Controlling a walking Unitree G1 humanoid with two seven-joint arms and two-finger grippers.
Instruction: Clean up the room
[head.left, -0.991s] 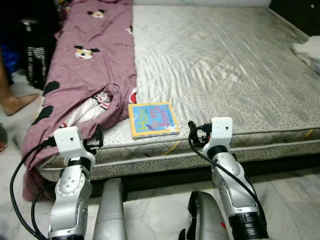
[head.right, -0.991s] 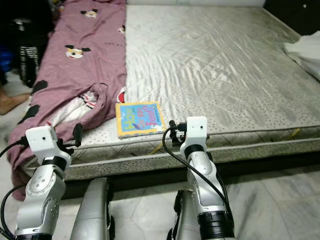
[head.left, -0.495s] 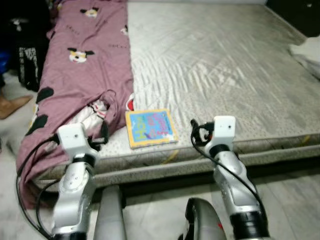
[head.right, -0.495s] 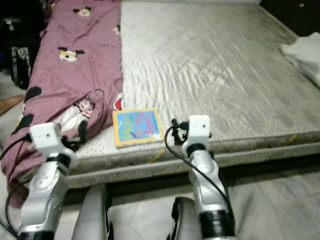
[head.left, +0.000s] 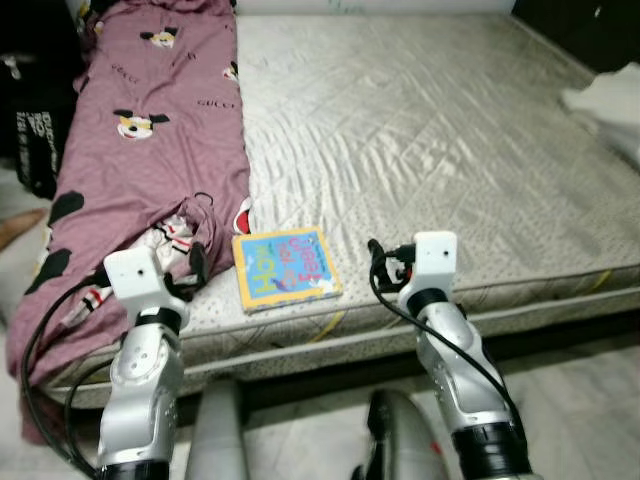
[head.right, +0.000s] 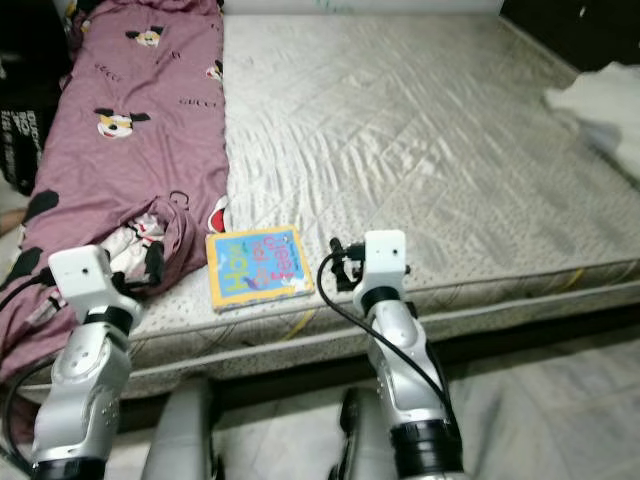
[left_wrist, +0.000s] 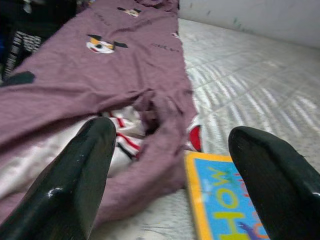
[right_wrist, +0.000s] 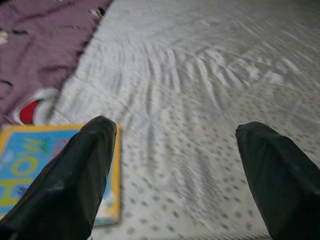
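— Where the bare mattress meets its front edge, what lies there?

— A thin square picture book with a yellow border and a blue cover (head.left: 285, 269), flat on the grey quilted mattress (head.left: 430, 130), close to the front edge. Its left side is just beside the bunched hem of a mauve sheet printed with cartoon mouse faces (head.left: 150, 150), which covers the left strip of the bed and hangs over the near corner.

— And the claws?

— The left claw (left_wrist: 170, 165) is held low in front of the bed, over the rumpled part of the mauve sheet, with the book's yellow corner seen between its fingers (left_wrist: 82, 170); they stand wide apart and hold nothing. The right claw (right_wrist: 175, 170) is just to the right of the book, over the mattress edge, also spread wide with nothing in it; one of its fingertips (right_wrist: 75, 170) overlaps the book's right border in the wrist view, though I cannot tell whether it touches.

— Anything else around?

— A pale crumpled cloth (head.left: 610, 100) lies at the far right edge of the mattress, well apart from the book. Left of the bed there is a dark bag with white lettering (head.left: 35, 130) on the floor, and a person's bare foot (head.left: 18, 228) at the picture's left edge. Below the bed front is light marbled tile floor (head.left: 590, 400).
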